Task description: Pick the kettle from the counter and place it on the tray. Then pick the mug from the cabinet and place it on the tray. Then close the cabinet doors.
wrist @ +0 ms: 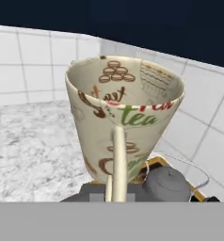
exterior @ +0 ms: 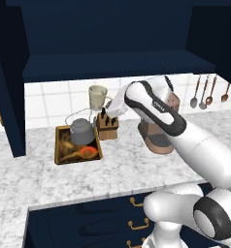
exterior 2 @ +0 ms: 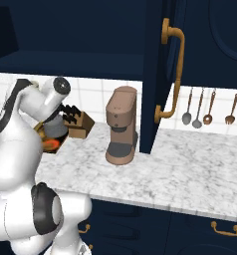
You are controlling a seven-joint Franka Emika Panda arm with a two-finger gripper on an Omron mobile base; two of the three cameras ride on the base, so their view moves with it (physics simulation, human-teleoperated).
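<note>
From the left base camera one tray sits on the counter with one kettle inside it; the mug hangs in the air above, held by the gripper, fingers closed on its handle; a knife block stands just right. The right base camera shows one coffee machine, an open cabinet door and four hanging utensils — the hand camera reveals the mug's printed pattern.

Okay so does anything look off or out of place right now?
Nothing is spilled or damaged. The mug hangs upright in the air above the tray, gripped by the claw. The kettle sits upright on the tray, and a cabinet door is open.
</note>
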